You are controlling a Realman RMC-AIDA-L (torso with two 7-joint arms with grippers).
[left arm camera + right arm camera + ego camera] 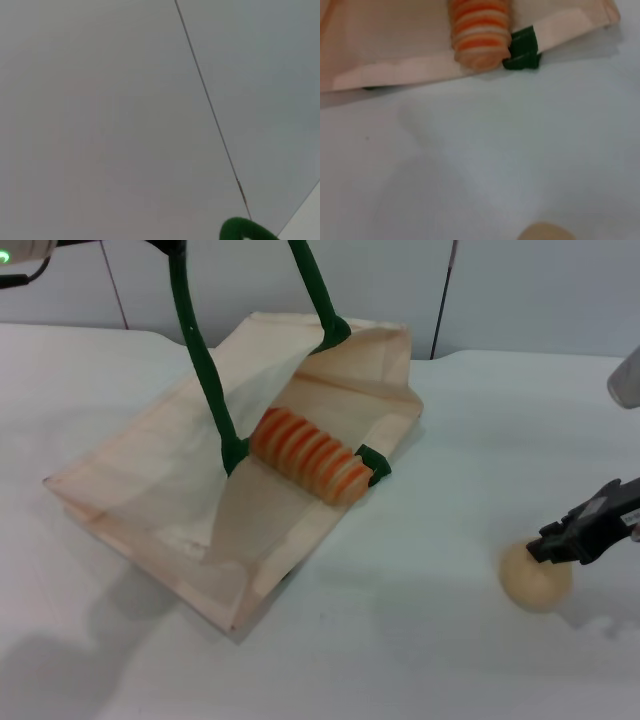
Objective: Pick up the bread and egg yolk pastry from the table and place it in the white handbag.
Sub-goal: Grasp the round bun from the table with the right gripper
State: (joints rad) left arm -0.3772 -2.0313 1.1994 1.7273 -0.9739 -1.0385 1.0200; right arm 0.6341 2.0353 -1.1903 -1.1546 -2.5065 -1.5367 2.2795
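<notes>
I see the ridged orange-and-cream striped bread (311, 457) lying in the mouth of the cream fabric white handbag (150, 495); the round pale tan egg yolk pastry (535, 580) sits well right of the bag, touched by my black right gripper (560, 540), whose grip I cannot tell; both wrist views show the dark green rope handle (245, 231) up close.

The right gripper (548, 548) reaches in low from the right side of the table (420, 640), its dark fingers right at the top of the pastry (535, 580). The left gripper (20, 255) is high above the table's far left corner, raised well off the surface.
</notes>
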